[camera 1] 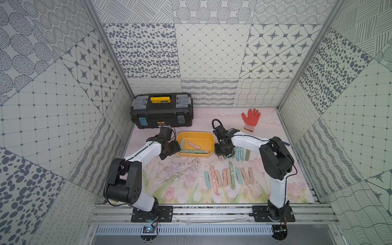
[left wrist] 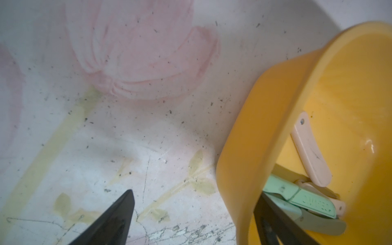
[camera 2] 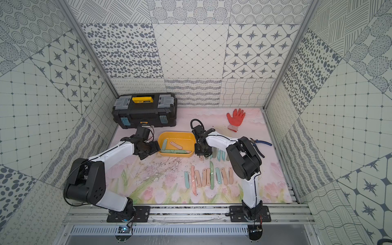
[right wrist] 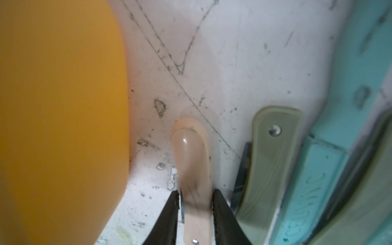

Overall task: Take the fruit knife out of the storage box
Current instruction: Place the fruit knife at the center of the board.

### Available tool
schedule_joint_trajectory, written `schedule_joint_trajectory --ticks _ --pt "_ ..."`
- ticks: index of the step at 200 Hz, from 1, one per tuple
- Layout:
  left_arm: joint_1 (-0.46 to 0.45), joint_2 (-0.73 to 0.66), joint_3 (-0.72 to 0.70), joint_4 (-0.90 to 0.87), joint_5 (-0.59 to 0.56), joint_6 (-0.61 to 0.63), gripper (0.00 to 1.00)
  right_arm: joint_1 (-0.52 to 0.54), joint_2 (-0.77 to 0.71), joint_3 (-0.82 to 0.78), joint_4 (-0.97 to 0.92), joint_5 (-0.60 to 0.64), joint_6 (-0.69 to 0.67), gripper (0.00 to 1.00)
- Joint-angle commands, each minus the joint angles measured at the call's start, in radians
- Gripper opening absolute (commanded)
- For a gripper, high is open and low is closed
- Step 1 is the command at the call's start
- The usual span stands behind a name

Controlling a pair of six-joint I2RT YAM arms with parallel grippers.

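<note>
Right gripper [camera 1: 221, 157] of mine points down at the counter [camera 1: 169, 182], just beside one end of the storage box [camera 1: 196, 133]; its tips are too small in both top views to read. At the opposite end of the box sits my left gripper [camera 2: 151, 149], jaws apart. Several loose fruit knives lie inside the box, some pink [camera 1: 193, 145] and some green [camera 1: 192, 151]. A row of knives [camera 1: 229, 178] lies on the counter nearer my bases. A black toolbox [camera 1: 162, 110] and an orange glove [camera 1: 251, 117] are farther back.

From my left wrist, the fingers [left wrist: 110, 222] stand wide apart, straddling the box wall [left wrist: 250, 127]. One is over the counter and the other is inside, by a green knife [left wrist: 309, 201].

From my right wrist, the two fingers flank a pink fruit knife [right wrist: 192, 152] outside the box [right wrist: 63, 106], down at the counter. I cannot tell whether they clamp it or only touch its sides. An olive knife [right wrist: 273, 159] lies just beside it.
</note>
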Motion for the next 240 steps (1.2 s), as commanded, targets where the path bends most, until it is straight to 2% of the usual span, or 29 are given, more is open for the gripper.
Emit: schedule_joint_trajectory --ticks 1,24,57,109,125,150,198,240 --pt "0.004 0.002 0.01 -0.013 0.007 0.009 0.86 -0.005 0.006 0.018 0.013 0.002 0.015 0.31" --pt "0.003 0.002 0.011 -0.013 0.006 0.01 0.86 -0.005 -0.01 0.016 0.01 0.002 0.016 0.31" --pt "0.004 0.0 0.009 -0.013 0.003 0.009 0.86 -0.005 -0.062 0.024 -0.001 0.01 0.013 0.37" --pt "0.004 -0.002 0.012 -0.015 0.003 0.009 0.86 -0.006 -0.155 0.091 -0.074 0.033 -0.006 0.41" --pt "0.003 -0.001 0.01 -0.014 0.003 0.009 0.86 -0.005 -0.189 0.119 -0.078 0.052 -0.037 0.41" --pt "0.003 0.006 0.016 -0.012 0.008 0.008 0.86 0.005 -0.216 0.163 -0.02 0.02 -0.162 0.42" --pt "0.003 0.008 0.02 -0.013 0.009 0.009 0.86 0.041 -0.116 0.337 -0.018 -0.038 -0.335 0.43" --pt "0.004 0.012 0.018 -0.012 0.017 0.009 0.86 0.082 0.07 0.542 -0.076 -0.096 -0.495 0.47"
